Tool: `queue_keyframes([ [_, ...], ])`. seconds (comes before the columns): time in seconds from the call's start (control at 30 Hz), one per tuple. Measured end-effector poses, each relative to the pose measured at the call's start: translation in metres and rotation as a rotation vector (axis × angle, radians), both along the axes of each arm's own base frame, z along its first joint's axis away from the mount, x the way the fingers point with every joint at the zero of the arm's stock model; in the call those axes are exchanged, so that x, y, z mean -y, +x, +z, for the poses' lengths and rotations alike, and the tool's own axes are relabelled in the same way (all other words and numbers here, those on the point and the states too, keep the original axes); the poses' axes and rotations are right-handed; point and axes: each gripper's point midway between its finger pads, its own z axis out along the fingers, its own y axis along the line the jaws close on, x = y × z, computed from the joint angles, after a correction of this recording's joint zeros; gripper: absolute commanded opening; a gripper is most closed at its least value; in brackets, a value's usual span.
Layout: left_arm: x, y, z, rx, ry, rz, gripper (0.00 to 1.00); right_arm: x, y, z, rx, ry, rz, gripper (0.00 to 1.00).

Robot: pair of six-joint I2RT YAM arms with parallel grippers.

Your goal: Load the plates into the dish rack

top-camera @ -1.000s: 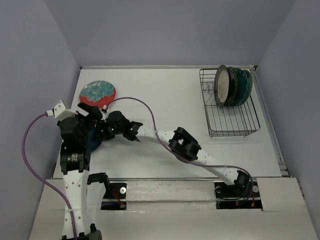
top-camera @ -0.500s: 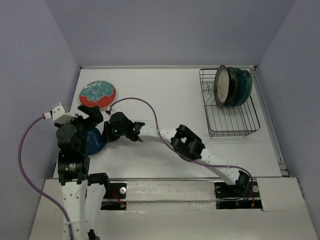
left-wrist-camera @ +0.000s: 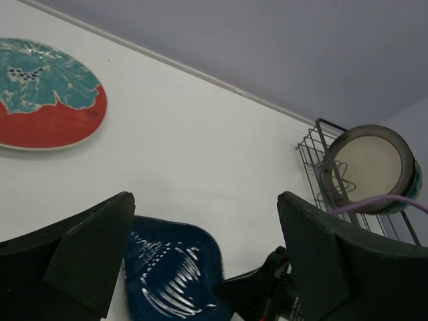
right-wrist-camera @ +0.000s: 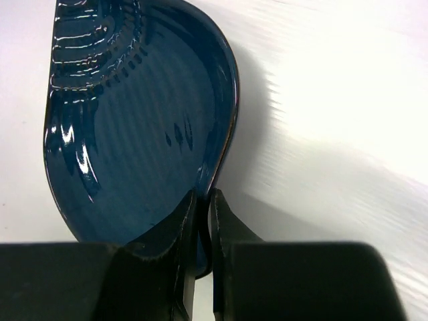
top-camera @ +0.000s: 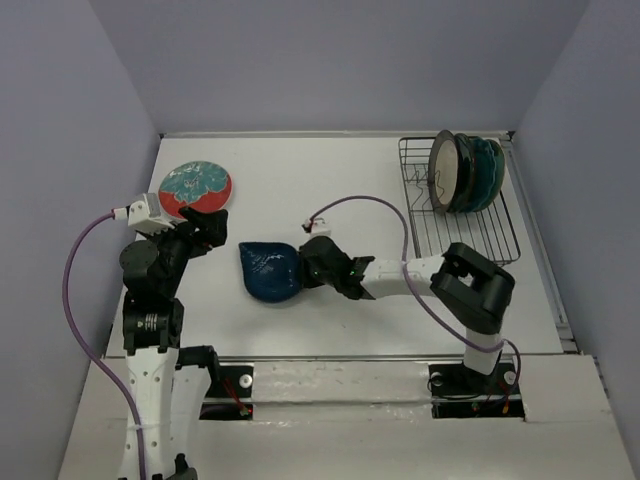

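the dark blue plate [right-wrist-camera: 134, 134] in the middle of the right wrist view looks like glazed ceramic, very glossy, with raised ridges near its rim that catch white glints. the red plate [left-wrist-camera: 40, 93] at the upper left of the left wrist view has a similar smooth, shiny glaze. the dish rack [top-camera: 465, 235] at the upper right of the top view is thin black wire, the table [top-camera: 330, 190] is smooth matt white, and the left gripper [left-wrist-camera: 202, 207] has fingers [left-wrist-camera: 87, 261] of dull black plastic.

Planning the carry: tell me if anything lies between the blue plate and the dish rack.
Nothing visible does. Only bare table separates the blue plate, clamped in the right gripper, from the dish rack; its near slots look free.
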Motion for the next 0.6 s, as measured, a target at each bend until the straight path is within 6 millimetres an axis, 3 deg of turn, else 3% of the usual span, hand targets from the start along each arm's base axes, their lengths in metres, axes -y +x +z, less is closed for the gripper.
queue_keyframes([
  [0.17, 0.012, 0.006, -0.013, -0.034, -0.015, -0.070, 0.99, 0.065, -0.009, -0.014, 0.009, -0.040, -0.108, 0.31],
  [0.33, 0.016, 0.005, -0.013, -0.027, 0.009, -0.095, 0.99, 0.084, -0.015, -0.023, 0.007, -0.044, -0.144, 0.46],
  [0.47, 0.019, 0.003, -0.012, -0.016, 0.031, -0.113, 0.99, 0.089, -0.004, -0.022, 0.008, -0.027, -0.169, 0.46],
  [0.53, 0.020, 0.002, -0.013, -0.012, 0.043, -0.116, 0.99, 0.090, 0.004, -0.022, 0.009, -0.011, -0.181, 0.40],
  [0.6, 0.021, 0.001, -0.016, -0.014, 0.055, -0.123, 0.99, 0.090, 0.012, -0.022, 0.009, 0.008, -0.192, 0.27],
])
